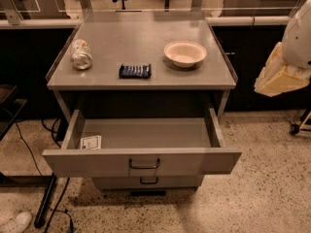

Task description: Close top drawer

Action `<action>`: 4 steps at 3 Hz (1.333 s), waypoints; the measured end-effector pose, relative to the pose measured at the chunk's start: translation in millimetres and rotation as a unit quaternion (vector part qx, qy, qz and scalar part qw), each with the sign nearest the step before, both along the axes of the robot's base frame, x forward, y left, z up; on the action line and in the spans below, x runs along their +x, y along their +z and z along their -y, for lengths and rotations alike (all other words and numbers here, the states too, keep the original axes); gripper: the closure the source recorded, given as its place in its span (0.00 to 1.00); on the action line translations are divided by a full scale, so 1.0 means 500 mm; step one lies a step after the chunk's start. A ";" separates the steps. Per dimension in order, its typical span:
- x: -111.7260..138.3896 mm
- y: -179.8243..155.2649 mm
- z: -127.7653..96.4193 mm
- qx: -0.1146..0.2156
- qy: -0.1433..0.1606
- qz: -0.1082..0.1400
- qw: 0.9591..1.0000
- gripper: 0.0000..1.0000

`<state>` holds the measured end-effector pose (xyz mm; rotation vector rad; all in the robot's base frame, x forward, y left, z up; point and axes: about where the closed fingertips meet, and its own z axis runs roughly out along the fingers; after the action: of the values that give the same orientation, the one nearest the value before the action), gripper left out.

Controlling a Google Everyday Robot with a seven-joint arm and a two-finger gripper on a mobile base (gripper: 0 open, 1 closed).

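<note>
The top drawer (141, 161) of the grey metal cabinet is pulled far out towards the camera. Its wide front panel carries a small dark wire handle (144, 165) at the centre. Inside it lies only a small white card (91, 142) at the front left. My gripper (278, 76) hangs at the right edge of the view under the white arm (299, 33). It is beside the cabinet's right side, above and behind the drawer front, and touches nothing.
On the cabinet top (146, 38) are a can on its side (81, 54), a dark blue packet (135, 71) and a white bowl (184, 53). A lower drawer (148, 181) is shut. Cables and a black stand leg (46, 205) lie on the floor at the left.
</note>
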<state>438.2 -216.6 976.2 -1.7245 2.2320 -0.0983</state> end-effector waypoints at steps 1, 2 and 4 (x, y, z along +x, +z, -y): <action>0.006 -0.007 -0.018 0.010 -0.013 0.006 1.000 1.00; 0.000 -0.066 -0.054 0.014 -0.014 -0.006 1.000 1.00; -0.020 -0.158 -0.110 0.010 0.006 -0.040 0.999 1.00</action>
<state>428.1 -161.6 897.1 -1.7602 2.2710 -0.0042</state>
